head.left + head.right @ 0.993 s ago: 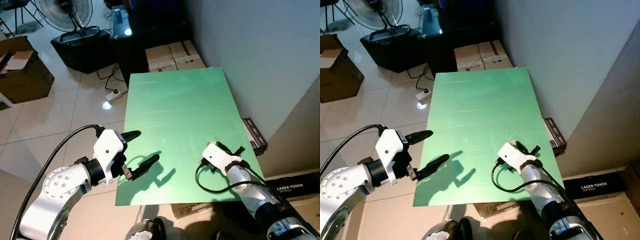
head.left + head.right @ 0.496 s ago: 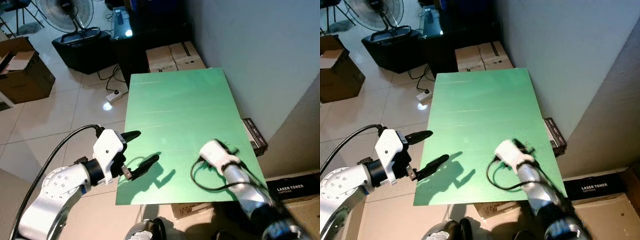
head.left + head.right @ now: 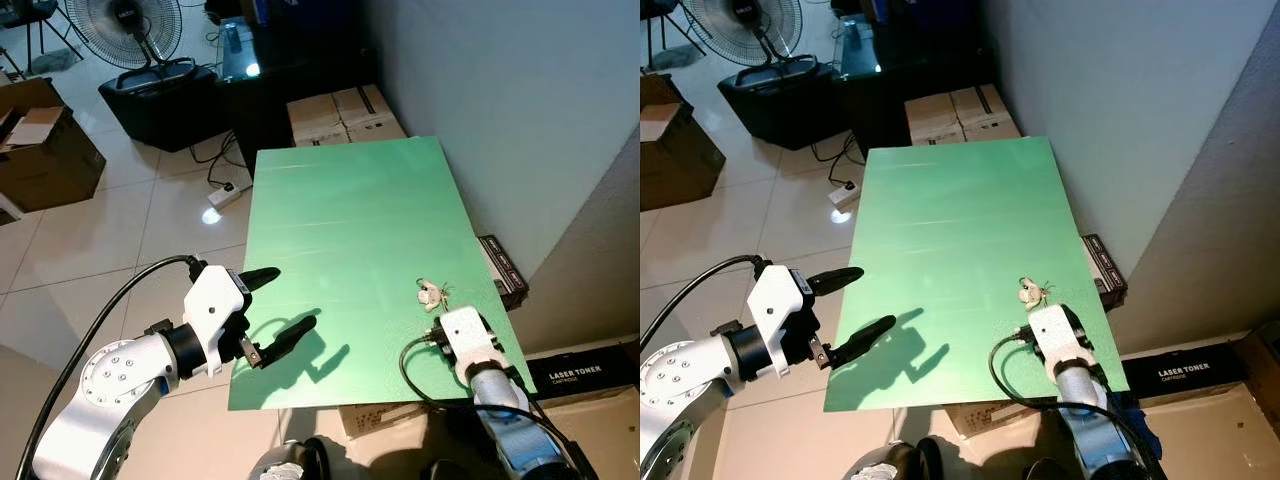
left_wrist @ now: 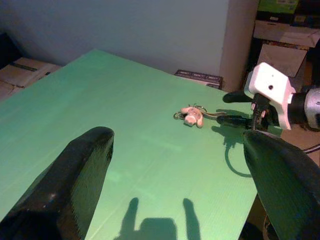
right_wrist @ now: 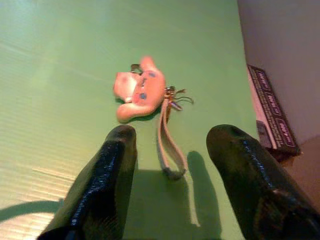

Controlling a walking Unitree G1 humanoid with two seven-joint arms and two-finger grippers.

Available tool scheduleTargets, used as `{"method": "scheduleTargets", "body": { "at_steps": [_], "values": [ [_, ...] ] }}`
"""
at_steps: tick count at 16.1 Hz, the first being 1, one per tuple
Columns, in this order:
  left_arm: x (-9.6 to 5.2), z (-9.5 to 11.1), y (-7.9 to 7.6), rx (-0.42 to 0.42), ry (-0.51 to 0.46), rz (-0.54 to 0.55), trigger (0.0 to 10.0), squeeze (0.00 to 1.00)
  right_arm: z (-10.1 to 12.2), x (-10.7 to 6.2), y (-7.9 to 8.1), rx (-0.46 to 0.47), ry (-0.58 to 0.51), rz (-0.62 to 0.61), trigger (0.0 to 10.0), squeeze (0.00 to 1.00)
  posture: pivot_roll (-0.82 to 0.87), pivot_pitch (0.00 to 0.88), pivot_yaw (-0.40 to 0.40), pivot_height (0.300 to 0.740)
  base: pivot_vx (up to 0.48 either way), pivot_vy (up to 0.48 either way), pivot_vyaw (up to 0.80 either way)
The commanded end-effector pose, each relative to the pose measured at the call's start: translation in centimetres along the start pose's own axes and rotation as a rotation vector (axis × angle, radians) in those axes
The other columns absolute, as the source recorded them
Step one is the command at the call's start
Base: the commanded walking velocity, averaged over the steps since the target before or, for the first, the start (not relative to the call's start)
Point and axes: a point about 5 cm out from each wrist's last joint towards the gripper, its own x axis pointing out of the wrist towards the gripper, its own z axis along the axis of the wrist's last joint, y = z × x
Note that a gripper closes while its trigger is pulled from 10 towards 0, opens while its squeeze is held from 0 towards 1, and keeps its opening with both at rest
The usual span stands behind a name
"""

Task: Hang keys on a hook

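Note:
The keys, a small pink plush keychain (image 3: 432,292) with a pale strap (image 5: 167,145), lie on the green table (image 3: 350,200) near its right edge. My right gripper (image 5: 172,135) is open just short of them, low over the table at its near right corner. The strap's end lies between the fingertips, and the plush (image 5: 139,90) lies a little beyond them. In the left wrist view the keychain (image 4: 192,116) sits ahead of the right gripper (image 4: 232,108). My left gripper (image 3: 297,294) hovers open over the table's near left edge, nothing between its fingers (image 4: 75,180).
A grey wall runs along the table's right side. Cardboard boxes (image 3: 345,110) stand behind the table's far end, with a black case (image 3: 160,95), a fan (image 3: 135,20) and a power strip (image 3: 222,195) on the tiled floor. A black box (image 3: 505,270) and a toner carton (image 3: 585,370) lie at right.
My right gripper has drawn back toward the table's near edge, and the keychain it covered now lies in the open. The left arm has stayed put.

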Motion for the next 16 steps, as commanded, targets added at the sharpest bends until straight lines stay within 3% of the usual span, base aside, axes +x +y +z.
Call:
{"method": "scheduleTargets", "body": {
  "at_steps": [1,2,3,4,9,15,16],
  "values": [
    [-0.2,0.2,0.0,0.013,-0.003,-0.012,10.0,0.0,0.4,0.4,0.1,0.029,-0.013,0.041,10.0,1.0,0.13,0.091,0.181,0.74,0.0,0.0,0.0],
    [-0.2,0.2,0.0,0.013,-0.002,-0.013,10.0,0.0,0.4,0.4,0.1,0.033,-0.007,0.066,10.0,1.0,0.13,0.091,0.184,0.74,0.0,0.0,0.0],
    [-0.2,0.2,0.0,0.014,-0.001,-0.016,10.0,0.0,0.4,0.5,0.3,0.03,-0.009,0.108,10.0,0.78,0.13,0.089,0.187,0.74,0.0,0.0,0.0],
    [-0.2,0.2,0.0,0.015,0.0,-0.019,10.0,0.0,0.3,0.9,-0.2,0.0,-0.006,0.103,10.0,0.0,0.13,0.094,0.19,0.74,0.0,0.0,0.0],
    [-0.4,0.4,0.1,0.02,0.009,-0.026,10.0,0.0,-0.4,2.0,-2.1,-0.018,0.06,0.083,10.0,0.0,0.15,0.103,0.199,0.74,0.0,0.0,0.0],
    [-0.6,0.4,0.1,0.025,0.018,-0.032,10.0,0.0,-1.3,1.9,-0.9,0.074,0.09,0.221,10.0,0.0,0.16,0.11,0.203,0.74,0.0,0.0,0.0],
    [-0.6,0.5,0.0,0.022,0.018,-0.037,10.0,0.0,-1.3,1.9,-0.8,0.098,0.09,0.221,7.5,0.0,0.16,0.11,0.203,0.74,0.0,0.0,0.0]
  ]
}}
